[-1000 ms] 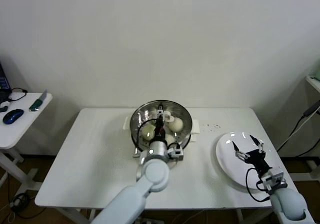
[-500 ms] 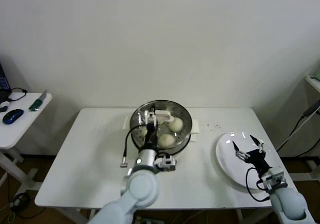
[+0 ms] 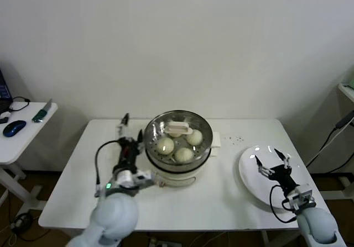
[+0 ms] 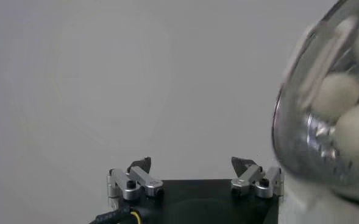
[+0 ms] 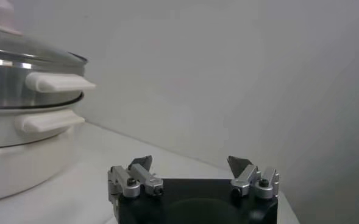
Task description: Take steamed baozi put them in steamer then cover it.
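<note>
Head view first, and we see the steamer (image 3: 178, 142) sitting mid-table with a clear glass lid (image 3: 178, 129) already on it, white handle up top. Through the glass we count three baozi (image 3: 165, 145) plainly; a fourth, if it's there, hides under the lid handle, and we can't tell. One steamer, one lid, one white plate (image 3: 251, 183) off to the right, bare.

Left gripper (image 3: 131, 138) hangs just beside the steamer's left wall, jaws spread wide and holding nothing; the pot lies directly to its right, rim touching nothing. In the left wrist view the glass dome bulges in at the edge, buns behind it.

Right gripper (image 3: 272, 163) hovers over the plate, fingers splayed, empty, well apart from the pot. Left arm is the nearer one. We judge the covering done, with only pulling clear left.
</note>
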You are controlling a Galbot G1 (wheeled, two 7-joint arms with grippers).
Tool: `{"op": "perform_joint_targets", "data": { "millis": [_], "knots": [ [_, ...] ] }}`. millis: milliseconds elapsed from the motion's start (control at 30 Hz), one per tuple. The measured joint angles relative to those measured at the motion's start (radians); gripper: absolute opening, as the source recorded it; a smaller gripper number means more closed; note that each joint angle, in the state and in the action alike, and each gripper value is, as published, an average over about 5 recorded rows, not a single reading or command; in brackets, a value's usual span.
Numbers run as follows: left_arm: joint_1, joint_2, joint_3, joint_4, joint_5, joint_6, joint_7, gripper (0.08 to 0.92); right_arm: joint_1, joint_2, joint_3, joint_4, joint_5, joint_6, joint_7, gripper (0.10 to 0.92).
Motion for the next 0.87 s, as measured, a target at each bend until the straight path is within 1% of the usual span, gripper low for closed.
{"op": "perform_joint_targets", "data": {
  "millis": [167, 267, 333, 433, 633, 767, 867],
  "knots": [
    [0.098, -0.02, -0.186, -0.002, -0.263, -0.011, -0.089, 0.823, -0.007, 0.009, 0.005, 0.007, -0.001, 0.009, -0.009, 0.823],
    [0.152, -0.044, -0.282, 0.008, -0.407, -0.062, -0.121, 0.823, -0.011, 0.015, 0.007, 0.013, -0.001, 0.017, -0.011, 0.823],
    [0.186, -0.063, -0.337, 0.017, -0.494, -0.124, -0.134, 0.823, -0.015, 0.019, 0.007, 0.018, 0.001, 0.021, -0.011, 0.823],
    [0.233, -0.094, -0.404, 0.038, -0.6, -0.255, -0.146, 0.823, -0.022, 0.026, 0.008, 0.026, 0.005, 0.029, -0.011, 0.823],
    [0.302, -0.133, -0.486, 0.096, -0.746, -0.522, -0.151, 0.823, -0.03, 0.044, 0.008, 0.037, 0.003, 0.048, -0.015, 0.823],
    [0.329, -0.146, -0.521, 0.129, -0.807, -0.633, -0.15, 0.823, -0.038, 0.058, 0.006, 0.044, 0.001, 0.06, -0.017, 0.823],
    [0.342, -0.156, -0.532, 0.138, -0.834, -0.672, -0.148, 0.823, -0.043, 0.061, 0.006, 0.046, -0.001, 0.065, -0.019, 0.823]
  ]
}}
